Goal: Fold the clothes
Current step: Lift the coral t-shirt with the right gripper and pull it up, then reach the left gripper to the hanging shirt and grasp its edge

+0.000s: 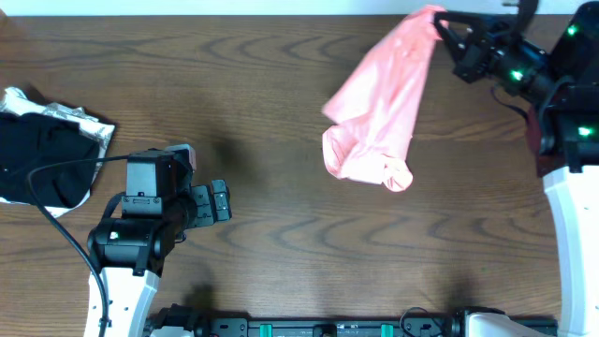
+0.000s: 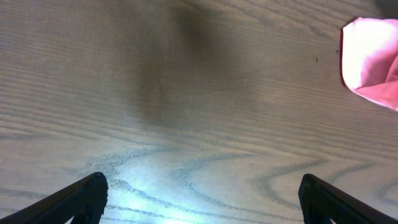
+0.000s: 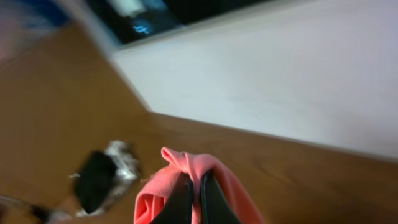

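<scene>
Left end effector (image 1: 219, 201) hovers over the bare wood of the counter (image 1: 271, 84), left of centre, with its two fingers spread wide apart and nothing between them. In the left wrist view, the left end effector (image 2: 199, 190) shows only as two dark fingertips (image 2: 84, 196) at the bottom corners, both cut off by the frame edge. A black cable (image 1: 56, 211) loops from the left arm toward the left edge.

At the far left lies one bundle (image 1: 47, 150) of black cloth on something pale and crumpled. The frame edge cuts it off, and its make-up is hard to read. In the right wrist view the same bundle (image 3: 102, 177) is only a dark, blurred blot.

One salmon-pink T-shirt (image 1: 379, 112) is right of centre. It hangs in a long drape from the far right corner down to a bunched, rolled end near the middle of the counter. Whether that lower end rests on the wood cannot be told. It is so gathered that sleeves, collar and chest cannot be made out. The left wrist view catches just one corner of the T-shirt (image 2: 373, 62), cropped at the upper right.

Right end effector (image 1: 442, 22), at the far right corner, is clamped on the top of the shirt. In its own blurred wrist view, the right end effector (image 3: 194, 199) has its fingers pressed together with a fold of the T-shirt (image 3: 227, 180) pinched between them.
</scene>
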